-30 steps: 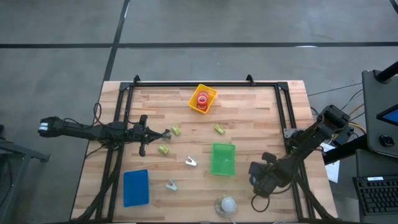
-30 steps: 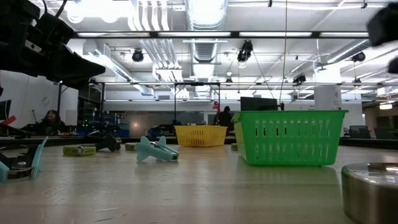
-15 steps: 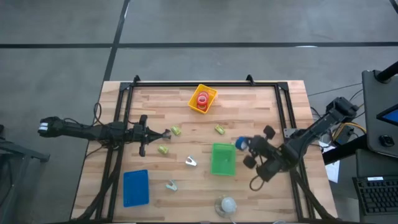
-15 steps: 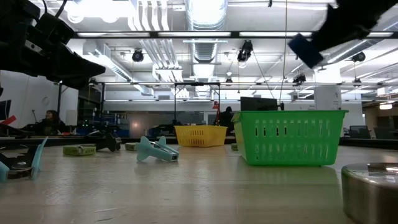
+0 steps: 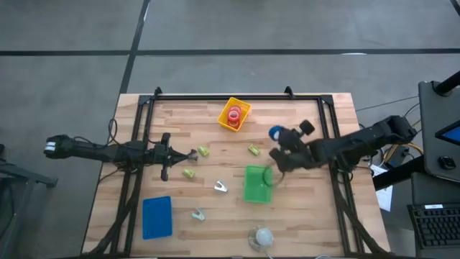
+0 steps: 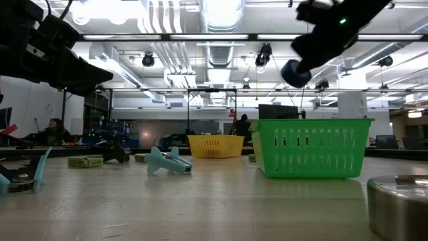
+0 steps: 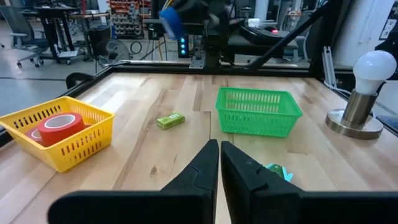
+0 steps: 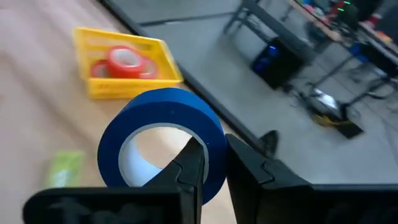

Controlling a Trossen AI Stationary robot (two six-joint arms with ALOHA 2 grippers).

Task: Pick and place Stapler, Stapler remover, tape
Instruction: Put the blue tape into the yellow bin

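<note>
**Holding blue tape above the surface**

Gripping the dark blue tape roll (image 8: pixel 163 134) through its rim, the right end effector (image 5: pixel 279 146) hangs in the air above the wooden surface (image 5: pixel 302 216), near the green basket (image 5: pixel 258 184) and between it and the yellow basket (image 5: pixel 234 114), where red tape rolls (image 7: pixel 59 126) lie. The left end effector (image 5: pixel 188 155), fingers pressed together on nothing, waits well above the table on the left side, beside small yellow-green staplers (image 5: pixel 190 173).

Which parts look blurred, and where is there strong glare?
High view: the right gripper with the blue tape is smeared. Low view: ceiling lights glare; the arms are dark silhouettes. Left wrist view: the lamp bulb is bright, and the blue tape is blurred.
</note>
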